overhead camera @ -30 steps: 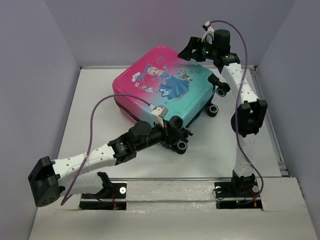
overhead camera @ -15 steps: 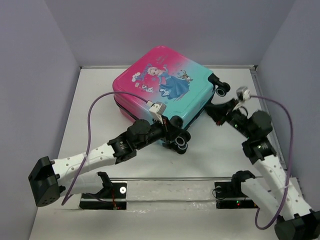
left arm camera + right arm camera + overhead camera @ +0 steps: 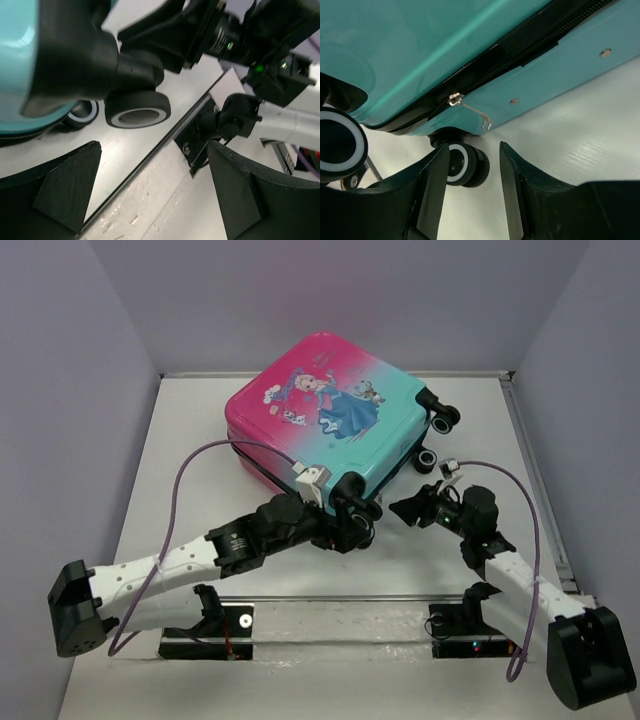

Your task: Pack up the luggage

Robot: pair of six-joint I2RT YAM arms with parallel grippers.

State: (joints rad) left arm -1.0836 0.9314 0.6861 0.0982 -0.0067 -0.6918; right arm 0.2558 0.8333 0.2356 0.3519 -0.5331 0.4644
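Observation:
The luggage [image 3: 330,415], a pink-to-teal hard-shell case with a princess print, lies flat and zipped shut at the middle back of the table. My left gripper [image 3: 352,520] sits at its near corner, wide open, with a black caster wheel [image 3: 137,107] just beyond the fingers and nothing between them. My right gripper [image 3: 402,510] hovers low at the near-right side, jaws apart and empty. In the right wrist view the teal shell [image 3: 420,45], the black zipper band and a metal zipper pull [image 3: 470,111] are close ahead, with a wheel [image 3: 465,164] beyond the gripper [image 3: 470,180].
Two more wheels [image 3: 443,420] stick out on the case's right side. A metal rail [image 3: 400,595] crosses the table's near edge in front of the arm bases. Grey walls close in at the left, back and right. Purple cables loop off both arms.
The right arm swung from above the case's far-right corner down to its near-right side. The left gripper's jaws opened wide at the near wheel, and that arm shifted slightly left.

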